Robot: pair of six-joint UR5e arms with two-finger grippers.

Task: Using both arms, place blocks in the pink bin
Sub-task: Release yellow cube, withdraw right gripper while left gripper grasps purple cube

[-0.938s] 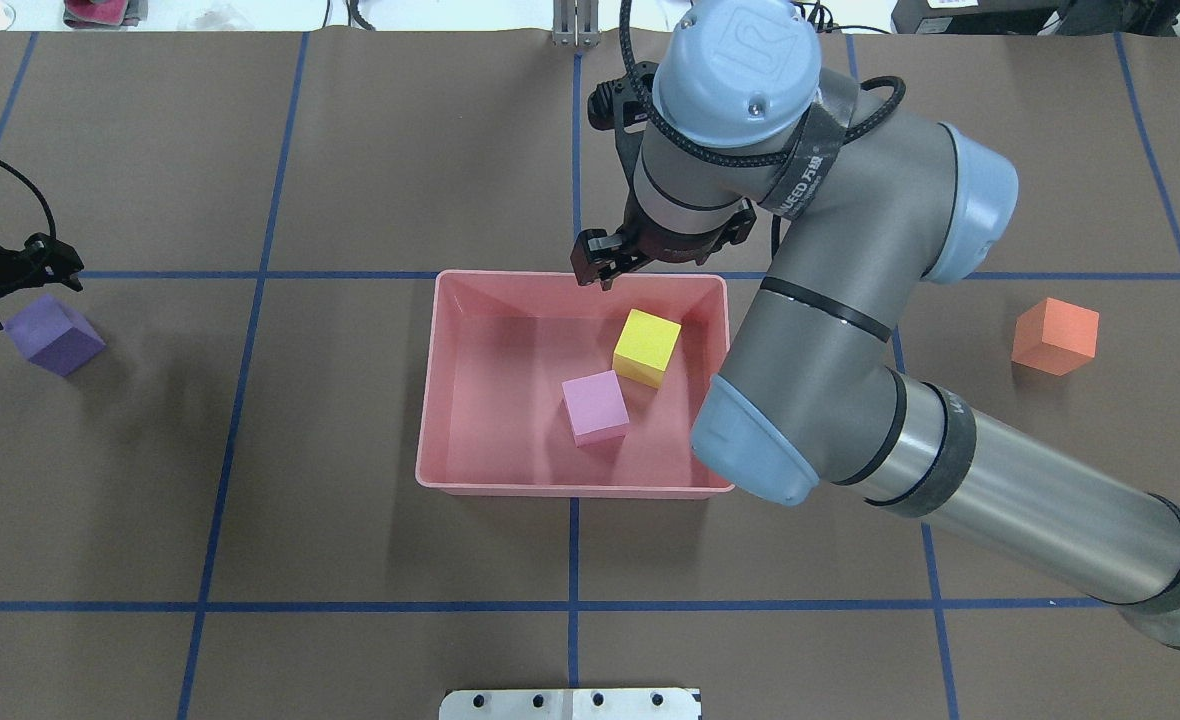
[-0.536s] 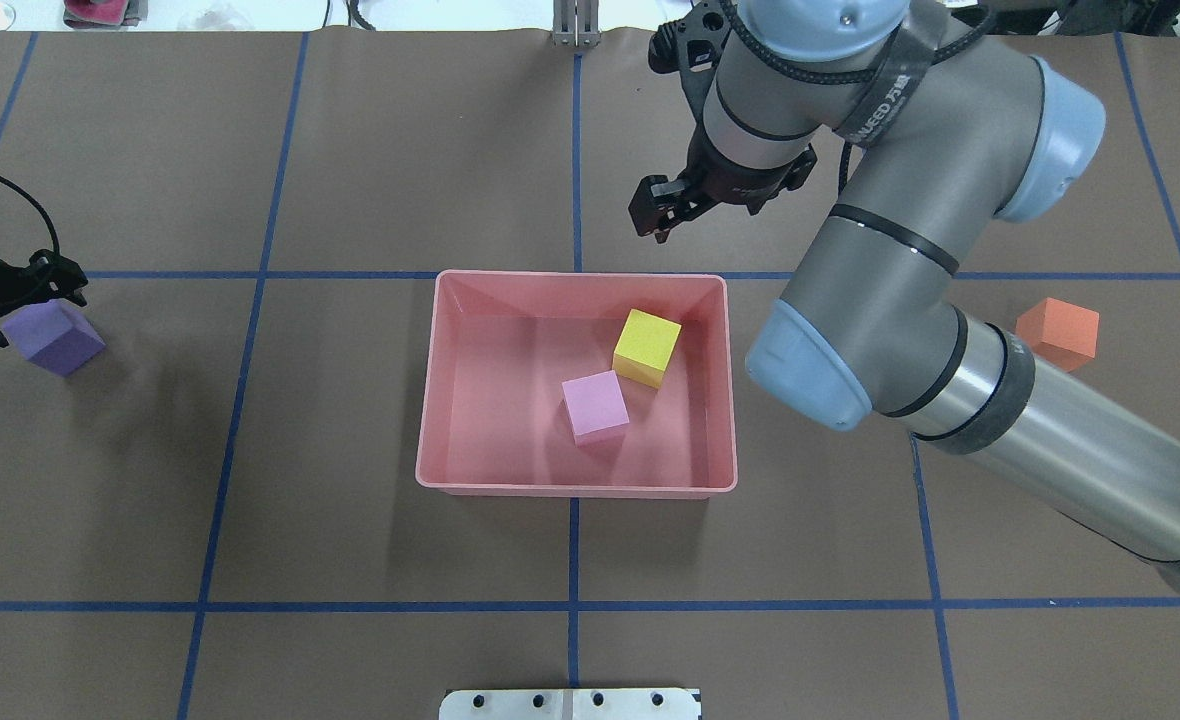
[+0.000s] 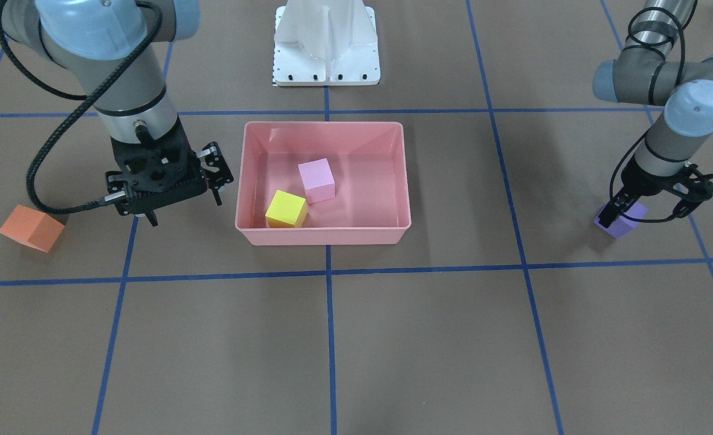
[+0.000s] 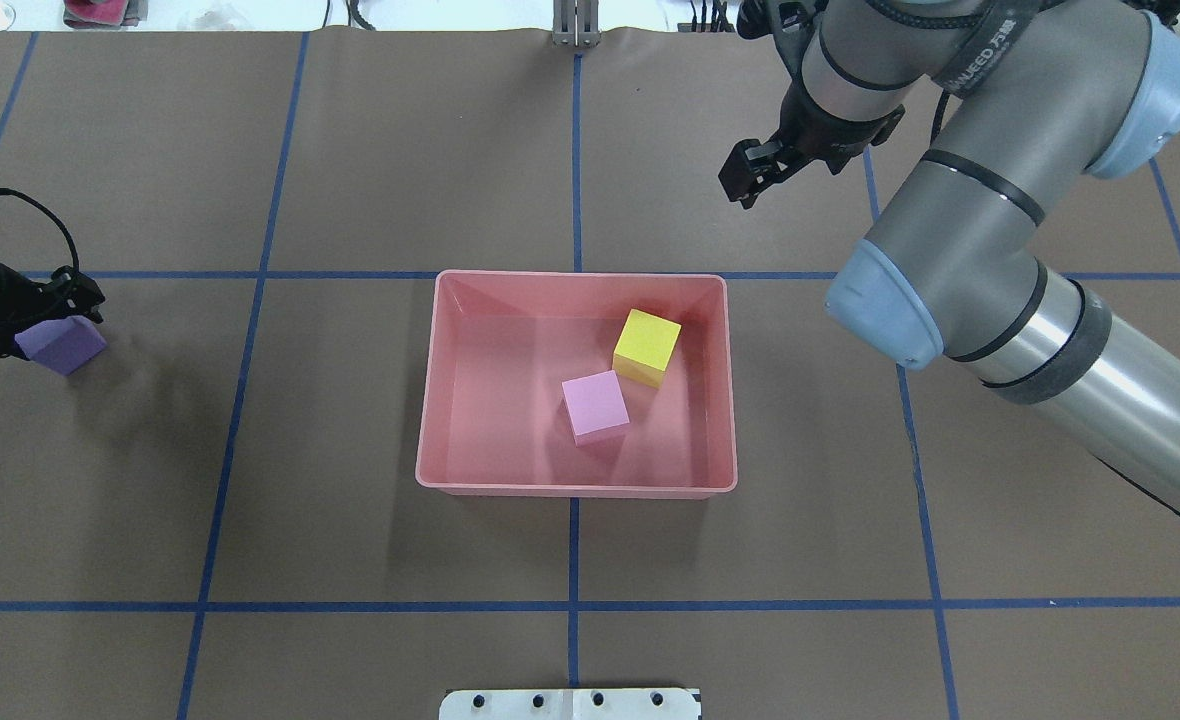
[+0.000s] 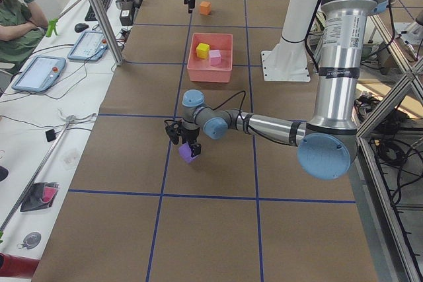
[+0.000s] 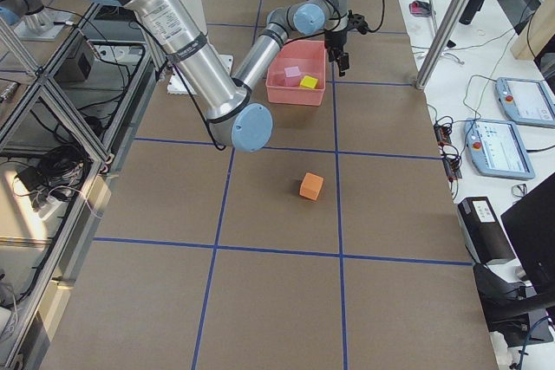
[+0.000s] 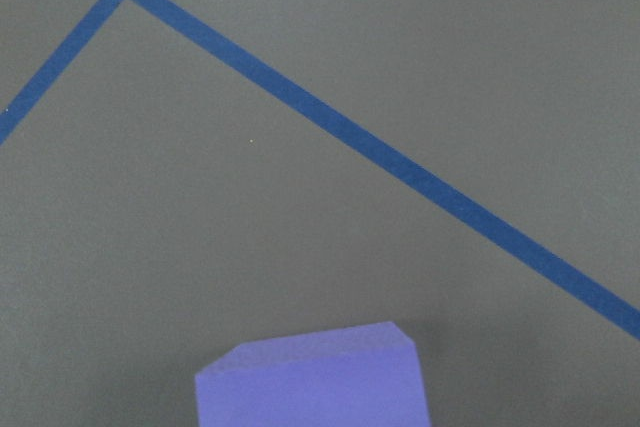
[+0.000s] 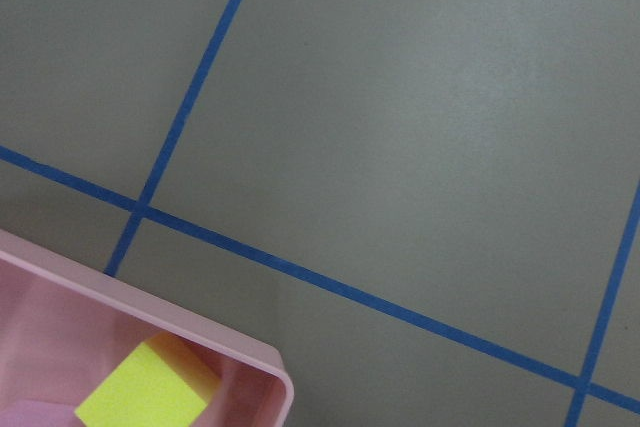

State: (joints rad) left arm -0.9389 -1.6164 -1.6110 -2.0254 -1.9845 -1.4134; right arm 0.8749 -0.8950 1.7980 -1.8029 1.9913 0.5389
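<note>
The pink bin sits mid-table and holds a yellow block and a light pink block. In the front-facing view the bin shows the same two blocks. A purple block lies at the far left. My left gripper is low over it, open, one finger against the block. The left wrist view shows that block at its bottom edge. The orange block lies on the table, hidden in the overhead view by the right arm. My right gripper hangs open and empty between bin and orange block.
The white base pedestal stands behind the bin. A metal plate lies at the near table edge. Blue tape lines grid the brown table. A person sits at a side bench with tablets.
The right arm swung from the bin's far rim up and to the right, now covering the orange block in the overhead view. The left gripper moved down onto the purple block.
</note>
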